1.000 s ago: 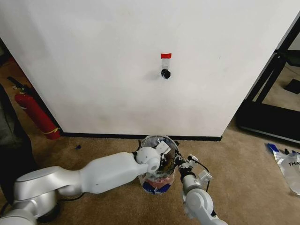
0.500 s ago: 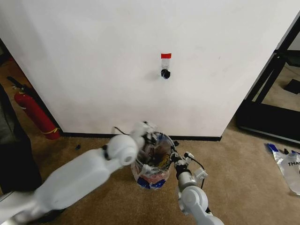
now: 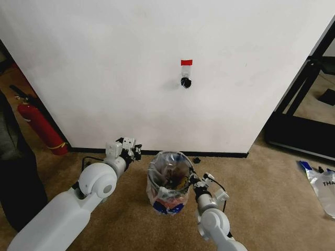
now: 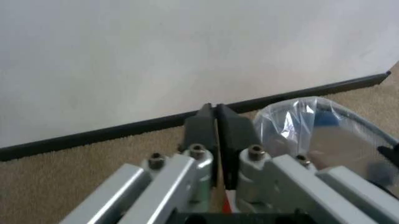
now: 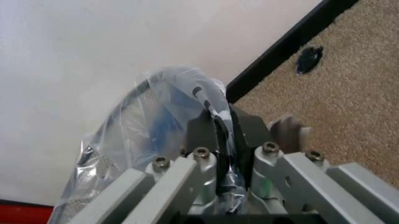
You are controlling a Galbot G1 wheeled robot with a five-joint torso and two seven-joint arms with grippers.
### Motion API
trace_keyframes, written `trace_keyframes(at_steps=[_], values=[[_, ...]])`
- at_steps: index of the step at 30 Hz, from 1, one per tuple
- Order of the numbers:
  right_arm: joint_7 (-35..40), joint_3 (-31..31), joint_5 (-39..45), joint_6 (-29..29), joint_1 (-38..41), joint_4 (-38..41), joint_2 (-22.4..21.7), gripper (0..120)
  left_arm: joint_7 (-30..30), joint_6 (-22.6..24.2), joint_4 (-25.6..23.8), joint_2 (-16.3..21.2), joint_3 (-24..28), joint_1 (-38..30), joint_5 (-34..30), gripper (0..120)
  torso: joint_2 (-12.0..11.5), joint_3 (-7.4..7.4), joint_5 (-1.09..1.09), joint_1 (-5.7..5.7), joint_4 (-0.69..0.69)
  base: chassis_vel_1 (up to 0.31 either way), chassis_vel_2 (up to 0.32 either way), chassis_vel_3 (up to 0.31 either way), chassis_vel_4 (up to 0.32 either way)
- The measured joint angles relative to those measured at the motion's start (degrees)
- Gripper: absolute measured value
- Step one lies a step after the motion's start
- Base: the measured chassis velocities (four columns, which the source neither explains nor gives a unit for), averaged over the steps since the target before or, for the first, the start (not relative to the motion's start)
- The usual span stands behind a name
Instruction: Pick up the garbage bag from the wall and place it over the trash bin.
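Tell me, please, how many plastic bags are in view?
2: the clear, blue-printed garbage bag sits over the dark round trash bin, pinched by the right gripper; another clear-and-blue plastic bag lies on the carpet, far right.

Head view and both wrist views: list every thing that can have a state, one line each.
garbage bag: draped over the bin, mouth open
trash bin: upright, lined by the bag
left tool: shut, empty, beside the bin near the baseboard
right tool: shut on the bag's edge
hook: bare
other plastic bag: flat on the carpet
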Motion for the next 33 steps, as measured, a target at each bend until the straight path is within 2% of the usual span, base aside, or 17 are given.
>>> trace_keyframes(at_steps=[2,4,10,11,17,18,19,24,28,33], values=[[0.0,0.1,0.0,-0.2,-0.3,0.5,-0.2,15,0.1,-0.8,0.0,-0.4,-0.1,0.9,0.9,13,0.0,0.00,0.00,0.00,0.04,0.000,0.000,0.000,0.000],[0.0,0.2,0.0,-0.2,-0.4,0.6,-0.3,16,0.1,-1.0,-0.1,-0.5,-0.1,1.1,1.3,16,0.0,0.00,0.00,0.00,0.04,0.000,0.000,0.000,0.000],[-1.0,0.9,-0.5,0.0,-2.1,2.6,-1.0,43,0.9,-2.4,-1.1,-0.8,-0.4,3.2,3.1,41,0.0,0.00,0.01,0.00,0.03,0.000,0.000,0.000,0.000],[-1.0,0.9,-0.5,0.0,-2.1,2.6,-1.0,43,0.9,-2.4,-1.1,-0.8,-0.4,3.2,3.1,41,0.0,0.00,0.01,0.00,0.03,0.000,0.000,0.000,0.000],[-2.5,1.4,-2.3,0.8,-3.9,5.3,-2.1,68,1.2,-3.1,-2.8,-1.1,-1.2,7.4,5.8,68,0.0,0.00,0.01,0.00,0.03,0.000,0.000,0.000,0.000],[-2.5,1.4,-2.3,0.8,-3.9,5.3,-2.1,68,1.2,-3.1,-2.8,-1.1,-1.2,7.4,5.8,68,0.0,0.00,0.01,0.00,0.03,0.000,0.000,0.000,0.000],[-2.7,1.6,-2.6,1.0,-4.2,5.6,-2.2,73,1.3,-3.2,-3.1,-1.1,-1.3,8.0,6.2,71,0.0,0.00,0.01,0.00,0.03,0.000,0.000,0.000,0.000],[-4.4,2.3,-3.7,1.9,-5.4,6.1,-3.0,92,1.5,-4.1,-3.5,-1.3,-1.8,10.0,8.0,92,0.0,0.00,0.01,0.00,0.03,0.000,0.000,0.000,0.000],[-3.4,2.4,-4.9,1.2,-5.1,5.0,-2.8,100,1.7,-4.6,-3.5,-1.5,-1.8,11.1,8.9,100,0.0,0.01,0.01,0.00,0.03,0.000,0.000,0.000,0.000],[-4.2,2.4,-1.3,-0.4,-4.1,3.7,-2.3,100,1.8,-4.6,-3.8,-1.7,-1.4,11.7,9.9,100,0.0,0.00,0.01,0.00,0.03,0.000,0.000,0.000,0.000]])
